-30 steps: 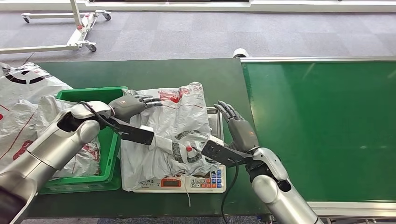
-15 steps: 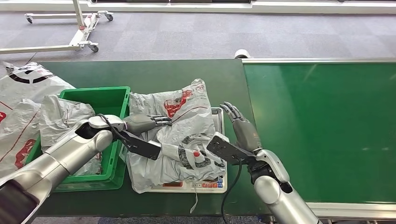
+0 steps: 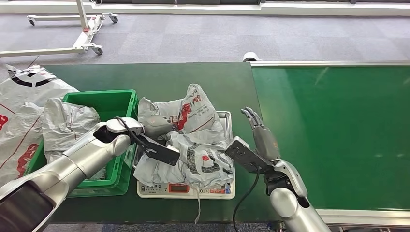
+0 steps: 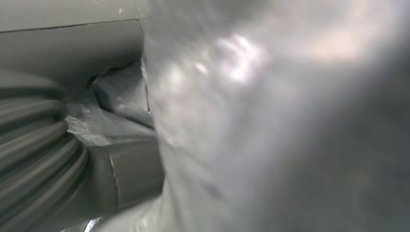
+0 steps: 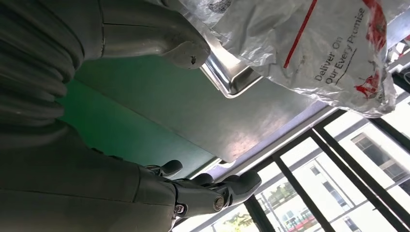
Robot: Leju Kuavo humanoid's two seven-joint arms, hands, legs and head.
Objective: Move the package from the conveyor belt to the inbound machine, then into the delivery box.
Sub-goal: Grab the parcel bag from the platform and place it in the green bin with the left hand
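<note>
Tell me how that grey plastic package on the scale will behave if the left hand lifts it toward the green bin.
The package looks crumpled and slack, so it will probably sag and fold rather than hold shape. Its glossy film may slip in the left hand. It spills over the scale, so a trailing edge might drag.

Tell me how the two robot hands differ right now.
The left hand is gripping the crumpled package on the scale, fingers hidden. The right hand stands beside the scale, fingers straight, holding nothing. Both share grey covers and silver arms.
</note>
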